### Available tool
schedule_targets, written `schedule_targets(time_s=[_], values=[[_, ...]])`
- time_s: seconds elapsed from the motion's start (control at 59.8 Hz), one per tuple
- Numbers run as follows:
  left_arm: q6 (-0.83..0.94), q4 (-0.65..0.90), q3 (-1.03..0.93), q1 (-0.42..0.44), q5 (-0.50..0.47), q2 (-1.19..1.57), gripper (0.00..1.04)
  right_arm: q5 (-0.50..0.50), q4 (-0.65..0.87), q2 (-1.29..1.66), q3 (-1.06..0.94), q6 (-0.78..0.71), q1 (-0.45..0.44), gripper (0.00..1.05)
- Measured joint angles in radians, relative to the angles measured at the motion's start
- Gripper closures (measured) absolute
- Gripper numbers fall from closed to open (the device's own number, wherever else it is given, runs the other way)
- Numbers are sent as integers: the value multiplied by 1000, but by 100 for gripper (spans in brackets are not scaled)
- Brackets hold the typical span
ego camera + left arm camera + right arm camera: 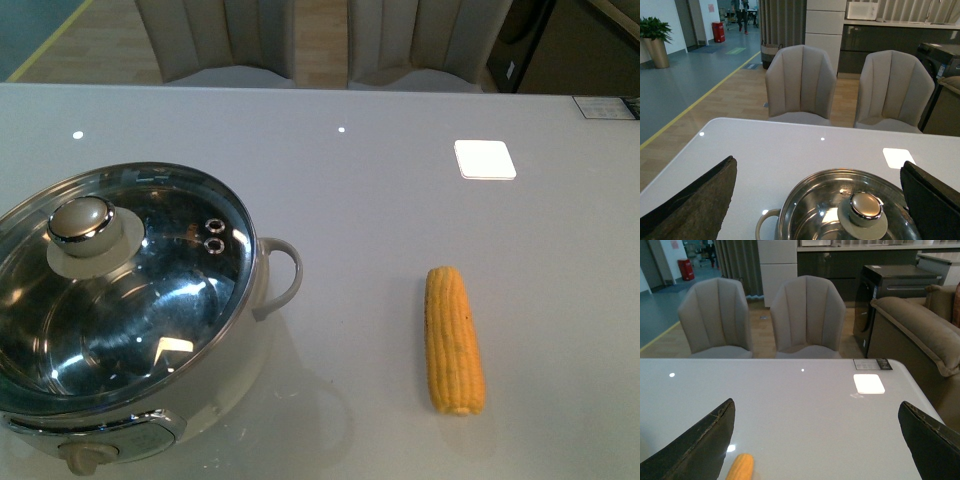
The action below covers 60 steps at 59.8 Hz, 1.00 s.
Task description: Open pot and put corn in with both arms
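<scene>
**Lid on, corn outside: where this could slip**

The large round cream-white electric pot (250,345) with its shiny steel rim is closed under a domed glass lid (150,300). The whole yellow-orange corn cob (455,340) lies flat on the glossy grey table (380,200), to the right of the pot and well apart from it, beyond the pot's looped side handle (285,272). The left gripper (818,162) hangs above the pot with its dark fingers spread wide, holding nothing; the right gripper (817,404) is likewise released and empty, above the table on the corn's side of the pot.

The main hazard is probably the lid's rounded chrome-capped knob (88,226). It looks smooth, so a shallow or off-centre pinch could let the lid tilt, slide out and strike the rim. A lid lifted but held low over the pot would block the opening. The cob is round and the table slick, so a grip across one end could make it roll or pivot away. A cob carried low toward the pot might clip the handle. Both arms meeting over the pot also risks a collision.
</scene>
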Motion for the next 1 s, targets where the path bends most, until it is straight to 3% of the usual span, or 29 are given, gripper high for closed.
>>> schedule_targets(time_s=[0.97,1.003], values=[[0,0,0,0,0,0,7,0,0,0,0,0,0,9],[-17,-25,7,-8,-34,10,7,0,0,0,0,0,0,9]])
